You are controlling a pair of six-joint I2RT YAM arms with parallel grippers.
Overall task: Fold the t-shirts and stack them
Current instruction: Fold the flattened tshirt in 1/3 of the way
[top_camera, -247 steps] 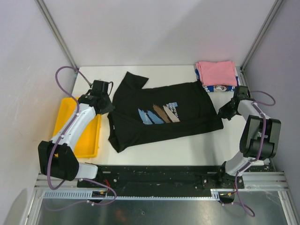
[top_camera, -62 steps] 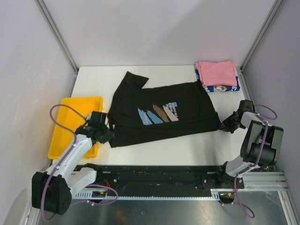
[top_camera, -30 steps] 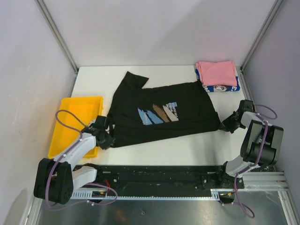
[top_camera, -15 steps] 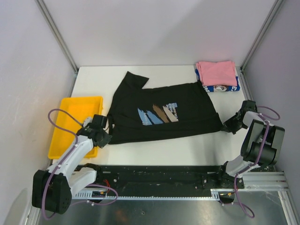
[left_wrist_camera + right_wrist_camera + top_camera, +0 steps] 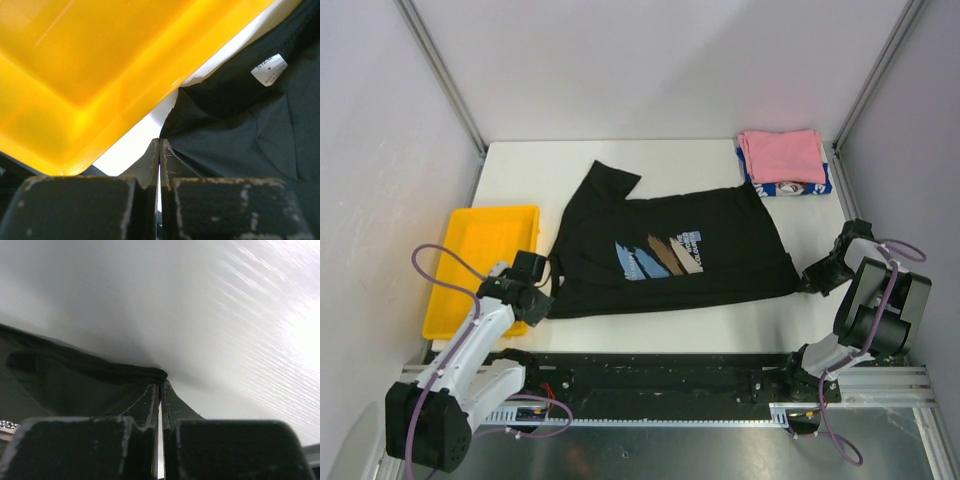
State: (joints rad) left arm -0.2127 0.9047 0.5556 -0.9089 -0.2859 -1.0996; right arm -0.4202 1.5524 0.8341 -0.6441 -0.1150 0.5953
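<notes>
The black t-shirt [image 5: 670, 250] with the blue, brown and cream print lies spread on the white table, folded along its near edge. My left gripper [image 5: 542, 300] is shut on its near left corner [image 5: 172, 120]; a white size label [image 5: 269, 70] shows beside it. My right gripper [image 5: 813, 275] is shut on the shirt's near right corner [image 5: 150, 374]. The folded pink t-shirt [image 5: 781, 155] lies on the folded blue-and-white one [image 5: 798, 187] at the back right.
The yellow plastic tray [image 5: 480, 265] sits at the left edge, close beside my left gripper, and fills the upper left of the left wrist view [image 5: 90, 65]. Frame posts stand at the back corners.
Both grippers have drawn the shirt's near corners toward the front of the table, the left one from beside the tray's far end. The shirt now lies shifted nearer and flatter.
</notes>
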